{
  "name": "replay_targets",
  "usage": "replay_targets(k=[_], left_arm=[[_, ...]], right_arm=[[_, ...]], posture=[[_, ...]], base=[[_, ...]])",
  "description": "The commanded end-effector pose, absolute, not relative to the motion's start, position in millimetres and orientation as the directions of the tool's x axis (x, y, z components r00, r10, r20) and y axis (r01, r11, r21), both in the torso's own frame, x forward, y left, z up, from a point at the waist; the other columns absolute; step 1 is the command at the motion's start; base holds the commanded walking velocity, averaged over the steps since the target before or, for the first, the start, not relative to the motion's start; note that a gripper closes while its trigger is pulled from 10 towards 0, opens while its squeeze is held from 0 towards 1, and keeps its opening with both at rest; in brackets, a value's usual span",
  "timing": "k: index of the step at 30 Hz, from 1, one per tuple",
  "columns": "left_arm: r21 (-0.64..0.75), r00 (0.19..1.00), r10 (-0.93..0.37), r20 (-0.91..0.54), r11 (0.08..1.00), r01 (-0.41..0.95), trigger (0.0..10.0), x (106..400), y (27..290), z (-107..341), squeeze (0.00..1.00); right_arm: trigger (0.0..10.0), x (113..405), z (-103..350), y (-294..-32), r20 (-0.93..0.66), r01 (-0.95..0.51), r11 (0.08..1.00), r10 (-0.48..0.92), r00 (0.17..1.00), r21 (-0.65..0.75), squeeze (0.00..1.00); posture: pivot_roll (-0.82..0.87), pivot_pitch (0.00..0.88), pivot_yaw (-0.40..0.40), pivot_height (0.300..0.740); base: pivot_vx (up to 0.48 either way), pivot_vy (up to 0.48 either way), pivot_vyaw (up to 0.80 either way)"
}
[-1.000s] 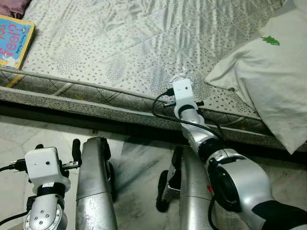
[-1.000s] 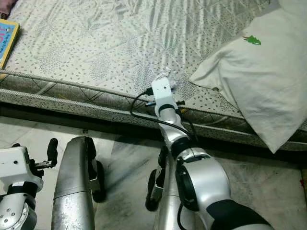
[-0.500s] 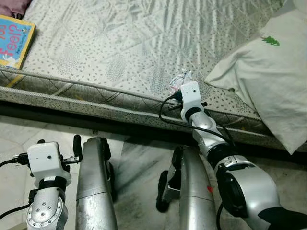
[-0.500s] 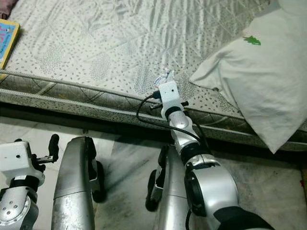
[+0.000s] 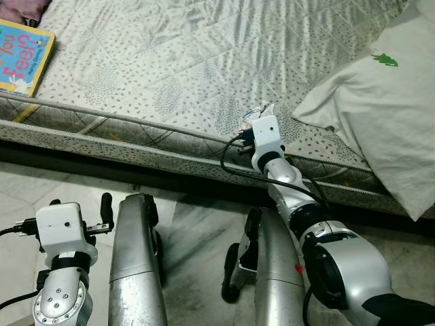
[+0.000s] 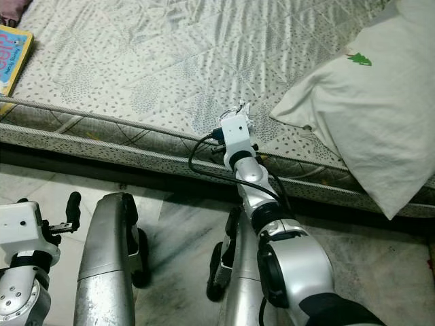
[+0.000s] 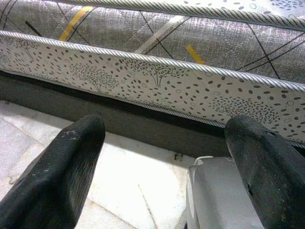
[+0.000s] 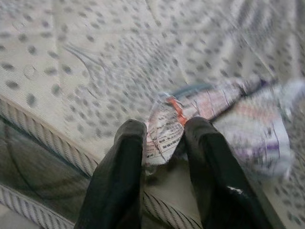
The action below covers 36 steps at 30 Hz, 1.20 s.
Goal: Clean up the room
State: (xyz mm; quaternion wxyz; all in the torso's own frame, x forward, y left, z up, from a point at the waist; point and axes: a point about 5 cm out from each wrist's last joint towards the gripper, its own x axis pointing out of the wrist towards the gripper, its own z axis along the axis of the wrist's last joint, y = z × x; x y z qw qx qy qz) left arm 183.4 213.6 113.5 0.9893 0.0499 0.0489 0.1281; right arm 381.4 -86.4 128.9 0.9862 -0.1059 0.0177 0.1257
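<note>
Right gripper (image 8: 164, 143) first: you have it reached out over the near edge of the mattress (image 5: 170, 61), and in the right wrist view its two black fingers (image 8: 119, 176) are pinching a crumpled printed wrapper (image 8: 209, 119) between them. The picture there is blurred, so how firm the hold is you can only partly judge, but the paper's near corner sits squeezed between the pads. From the head camera you see that wrapper as a small pale scrap just beyond the wrist's white camera box (image 5: 266, 132), on the patterned sheet close to the bed's edge, a little left of the white pillow (image 5: 380, 102).

That pillow, with a small green tree mark (image 5: 385, 60), lies at the right of the bed and hangs over the near side. At the far left of the mattress you have a colourful children's book (image 5: 24, 58) lying flat near the edge.

Your left gripper (image 7: 164, 167) hangs low at the near left, over the marble floor (image 5: 190, 217) beside the robot's silver leg (image 5: 136, 258). Its fingers are spread wide apart with nothing between them, pointing at the mattress's piped side.
</note>
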Motion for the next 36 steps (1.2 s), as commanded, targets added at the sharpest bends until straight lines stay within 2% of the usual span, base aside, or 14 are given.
replay_targets(k=[1,4,5,6,11,18,19,29,36], left_arm=[[0.119,0.961,0.257,-0.106,0.962,-0.244,10.0,178.5,214.4,110.7,0.0],[0.12,0.961,0.254,-0.11,0.963,-0.241,10.0,178.2,214.5,110.6,0.0],[0.121,0.961,0.254,-0.11,0.963,-0.24,10.0,178.3,214.5,110.5,0.0],[0.121,0.961,0.253,-0.111,0.963,-0.24,10.0,178.6,214.4,110.3,0.0],[0.122,0.961,0.251,-0.113,0.964,-0.237,10.0,179.0,214.0,110.4,0.0],[0.124,0.96,0.258,-0.111,0.962,-0.244,10.0,178.4,214.5,110.8,0.0],[0.124,0.96,0.259,-0.11,0.962,-0.245,10.0,178.5,214.4,110.7,0.0],[0.131,0.962,0.254,-0.096,0.962,-0.241,10.0,179.1,214.0,111.9,0.0],[0.186,0.969,0.235,-0.081,0.958,-0.217,10.0,170.9,216.5,118.6,0.0]], right_arm=[[10.0,378.1,117.6,-86.9,-0.117,-0.25,0.942,0.229,0.966,-0.222,0.4],[10.0,376.1,112.9,-78.7,-0.151,-0.245,0.939,0.213,0.965,-0.241,0.41],[10.0,375.5,111.9,-76.2,-0.158,-0.248,0.939,0.215,0.964,-0.239,0.32],[10.0,374.3,110.2,-71.7,-0.171,-0.257,0.937,0.221,0.96,-0.237,0.0],[10.0,369.2,104.1,-56.3,-0.208,-0.273,0.93,0.224,0.952,-0.245,0.0],[10.0,372.3,122.4,-44.0,-0.096,-0.278,0.935,0.262,0.96,-0.219,0.0],[10.0,373.2,125.5,-46.0,-0.072,-0.277,0.939,0.268,0.961,-0.203,1.0],[10.0,377.5,142.5,-70.9,0.092,-0.23,0.956,0.25,0.964,-0.184,1.0],[10.0,377.9,137.2,-79.1,0.072,-0.181,0.962,0.199,0.977,-0.204,1.0]], posture=[[0.25,0.349,-0.104,0.547],[0.25,0.355,-0.1,0.547],[0.25,0.355,-0.1,0.547],[0.25,0.356,-0.099,0.547],[0.25,0.358,-0.099,0.547],[0.26,0.354,-0.107,0.547],[0.26,0.351,-0.11,0.547],[0.25,0.341,-0.106,0.547],[0.27,0.374,-0.091,0.547]], base=[[0.0,0.0,0.0],[0.0,0.0,0.0],[0.0,0.0,0.0],[0.0,0.0,0.0],[0.0,0.0,0.0],[0.0,0.0,0.0],[0.0,0.0,0.0],[0.0,0.0,0.0],[0.0,0.0,0.0]])
